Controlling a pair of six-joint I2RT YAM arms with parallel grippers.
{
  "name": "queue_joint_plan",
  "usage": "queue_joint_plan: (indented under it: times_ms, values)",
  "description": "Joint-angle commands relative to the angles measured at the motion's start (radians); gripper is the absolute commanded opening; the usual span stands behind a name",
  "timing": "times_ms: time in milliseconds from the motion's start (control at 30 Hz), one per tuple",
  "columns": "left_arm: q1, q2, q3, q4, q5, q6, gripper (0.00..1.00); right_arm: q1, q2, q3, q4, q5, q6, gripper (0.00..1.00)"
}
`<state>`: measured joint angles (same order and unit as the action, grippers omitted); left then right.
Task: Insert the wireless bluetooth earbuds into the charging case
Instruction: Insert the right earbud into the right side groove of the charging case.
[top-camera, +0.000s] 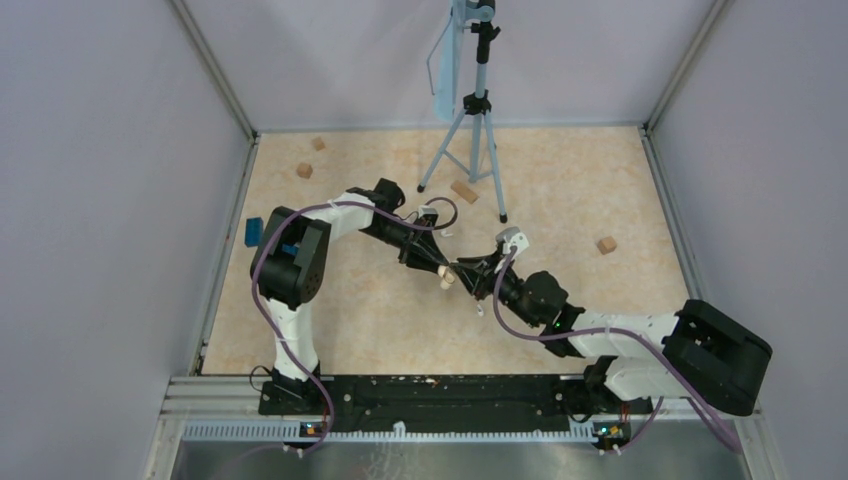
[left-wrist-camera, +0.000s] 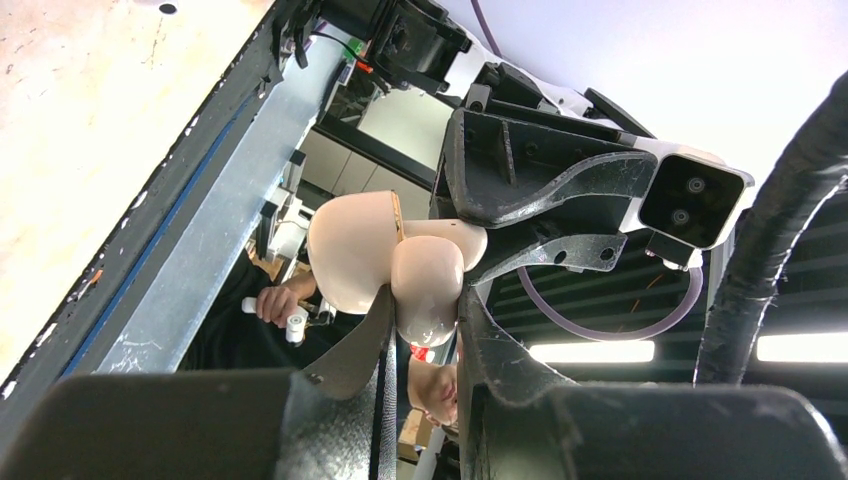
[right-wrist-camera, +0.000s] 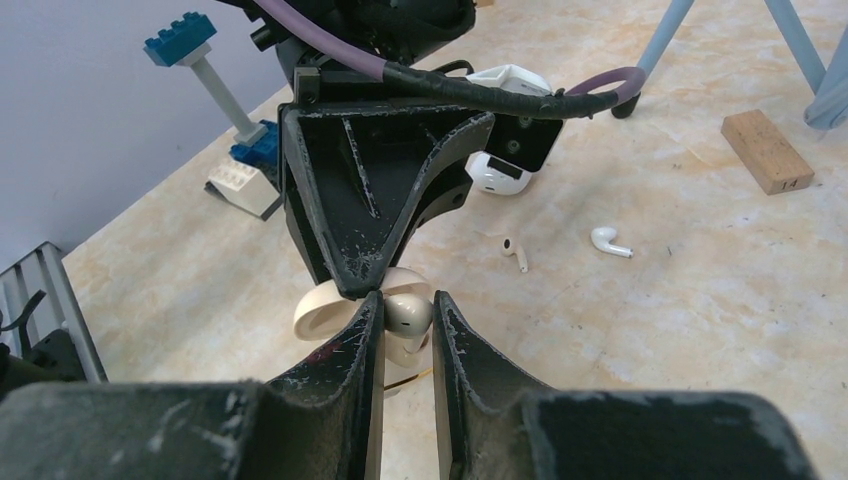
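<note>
A cream charging case (left-wrist-camera: 350, 250) hangs open above the table at mid-scene, its lid swung to one side. My left gripper (left-wrist-camera: 428, 308) is shut on the case's lower half (right-wrist-camera: 320, 312). My right gripper (right-wrist-camera: 403, 305) meets it from the other side, shut on a cream earbud (right-wrist-camera: 405, 312) right at the case's opening. In the top view the two grippers touch tips around the case (top-camera: 447, 278). Two white earbuds (right-wrist-camera: 515, 250) (right-wrist-camera: 610, 241) lie loose on the table beyond.
A white camera housing sits behind the left gripper. A tripod (top-camera: 470, 130) stands at the back. Tan wooden blocks (top-camera: 463, 191) (top-camera: 606, 244) (top-camera: 304, 170) are scattered around, and a blue brick figure (right-wrist-camera: 200, 60) stands by the left wall.
</note>
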<state>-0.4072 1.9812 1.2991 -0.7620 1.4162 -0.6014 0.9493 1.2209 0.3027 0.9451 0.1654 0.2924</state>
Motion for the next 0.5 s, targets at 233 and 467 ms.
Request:
queue_joint_plan:
  times_ms: [233,467]
  values:
    - [0.001,-0.033,0.009,0.015,0.041,-0.003,0.00,0.015,-0.005,-0.033,0.049,-0.023,0.034,0.08]
    - [0.001,-0.034,0.009,0.018,0.046,-0.008,0.00,0.058,0.019,-0.027,0.063,0.096,0.035,0.06]
